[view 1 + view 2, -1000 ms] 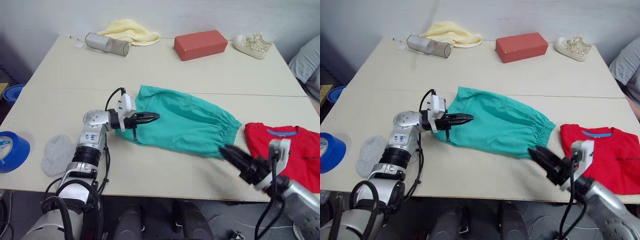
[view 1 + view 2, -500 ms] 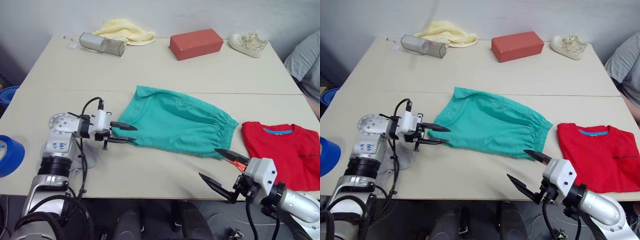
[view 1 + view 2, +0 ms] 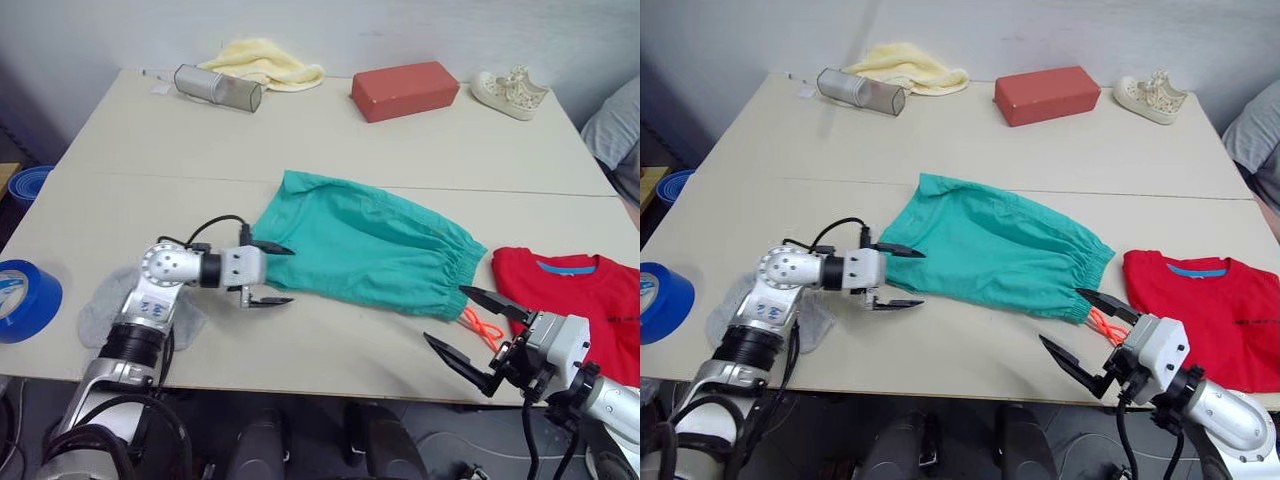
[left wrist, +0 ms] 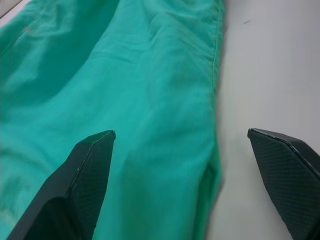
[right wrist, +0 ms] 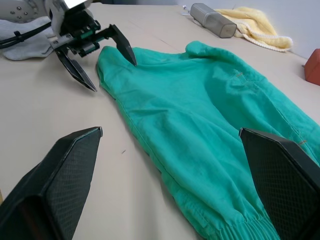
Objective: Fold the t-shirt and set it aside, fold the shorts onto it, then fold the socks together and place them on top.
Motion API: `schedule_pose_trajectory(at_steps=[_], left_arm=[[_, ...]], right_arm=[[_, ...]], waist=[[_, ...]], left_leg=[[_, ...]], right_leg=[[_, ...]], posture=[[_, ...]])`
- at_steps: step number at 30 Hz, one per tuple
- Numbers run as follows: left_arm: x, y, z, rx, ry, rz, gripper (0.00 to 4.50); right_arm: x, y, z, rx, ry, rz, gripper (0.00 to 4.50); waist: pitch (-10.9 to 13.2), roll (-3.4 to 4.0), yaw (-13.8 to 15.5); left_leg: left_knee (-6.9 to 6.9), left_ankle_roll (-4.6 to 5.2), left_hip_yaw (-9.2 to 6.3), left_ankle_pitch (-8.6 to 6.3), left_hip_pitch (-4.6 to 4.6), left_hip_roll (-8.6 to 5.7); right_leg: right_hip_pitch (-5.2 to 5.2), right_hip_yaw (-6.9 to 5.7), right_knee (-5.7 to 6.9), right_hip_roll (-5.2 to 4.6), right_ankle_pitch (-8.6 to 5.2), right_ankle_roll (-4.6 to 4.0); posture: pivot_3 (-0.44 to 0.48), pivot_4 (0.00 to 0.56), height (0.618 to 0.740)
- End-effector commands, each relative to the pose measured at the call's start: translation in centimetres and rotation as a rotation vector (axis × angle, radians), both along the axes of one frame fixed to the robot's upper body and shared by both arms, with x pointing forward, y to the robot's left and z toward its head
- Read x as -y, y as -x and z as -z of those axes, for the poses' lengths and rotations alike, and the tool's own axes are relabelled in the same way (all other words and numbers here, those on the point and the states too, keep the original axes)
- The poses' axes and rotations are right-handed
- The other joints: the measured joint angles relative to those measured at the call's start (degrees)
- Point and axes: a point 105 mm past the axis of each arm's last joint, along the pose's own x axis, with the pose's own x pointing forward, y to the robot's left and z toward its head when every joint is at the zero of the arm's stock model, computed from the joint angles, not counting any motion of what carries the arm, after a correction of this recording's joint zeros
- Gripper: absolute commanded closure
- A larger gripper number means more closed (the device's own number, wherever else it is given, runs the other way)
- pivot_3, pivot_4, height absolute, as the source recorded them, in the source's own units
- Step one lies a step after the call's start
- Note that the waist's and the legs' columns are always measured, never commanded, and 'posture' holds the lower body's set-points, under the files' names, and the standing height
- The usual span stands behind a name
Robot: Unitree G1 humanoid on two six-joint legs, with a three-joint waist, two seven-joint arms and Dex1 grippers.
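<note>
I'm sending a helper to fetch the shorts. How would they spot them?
On the beige table, look mid-table, between the two grippers. The teal-green fabric shorts lie flat beside the folded red t-shirt; only they have a gathered waistband with a neon orange drawstring.

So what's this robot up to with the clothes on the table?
It is folding laundry. The t-shirt already lies folded at the table's right edge. Both tools are open at the teal shorts: the left tool at the leg end, the right tool near the waistband, neither gripping yet.
</note>
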Motion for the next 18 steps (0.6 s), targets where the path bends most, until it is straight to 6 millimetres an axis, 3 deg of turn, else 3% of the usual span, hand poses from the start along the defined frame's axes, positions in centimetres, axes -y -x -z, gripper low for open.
schedule_pose_trajectory(at_steps=[1, 5, 7, 13, 18], left_arm=[[0.2, -0.7, 0.4, 0.032, -0.103, 0.016, 0.64], [0.4, -0.7, 1.1, -0.013, -0.205, 0.045, 1.88], [-0.1, 0.4, 1.6, -0.085, -0.317, 0.081, 2.49], [1.6, 4.7, 0.7, -0.325, -0.289, 0.193, 4.46], [3.7, 8.6, 0.1, -0.431, -0.232, 0.248, 4.46]], right_arm=[[-0.2, -0.1, -0.5, 0.017, -0.009, -0.007, 0.00], [-0.2, -0.2, -0.7, 0.024, -0.010, -0.003, 0.00], [0.0, -0.2, -0.9, 0.029, -0.004, 0.003, 0.00], [0.8, 0.7, -1.1, -0.005, -0.008, 0.023, 0.00], [1.8, 2.3, 0.1, -0.072, 0.021, 0.059, 0.00]], waist=[[0.0, 0.00, -0.1], [0.0, 0.01, -0.1], [0.0, 0.01, -0.1], [-0.1, 0.25, -0.2], [-0.1, 0.27, -0.1]], left_leg=[[0.00, 0.00, 0.02, 0.00, 0.01, 0.00], [-0.01, -0.01, 0.07, 0.00, 0.04, 0.00], [0.00, 0.00, 0.07, 0.00, 0.05, 0.00], [-0.04, -0.05, 0.08, 0.00, 0.06, 0.04], [0.00, -0.06, -0.06, 0.01, 0.02, 0.04]], right_leg=[[-0.01, -0.04, 0.00, 0.02, 0.00, 0.00], [-0.01, -0.22, 0.02, 0.02, 0.00, 0.00], [0.00, -0.36, 0.03, 0.02, 0.00, 0.00], [-0.01, -0.31, 0.04, 0.04, -0.07, -0.08], [0.03, 0.07, 0.05, 0.04, -0.09, -0.09]], posture=[[0.000, 0.150, 0.740], [0.000, 0.150, 0.740], [0.000, 0.150, 0.740], [0.000, 0.150, 0.740], [0.000, 0.150, 0.740]])
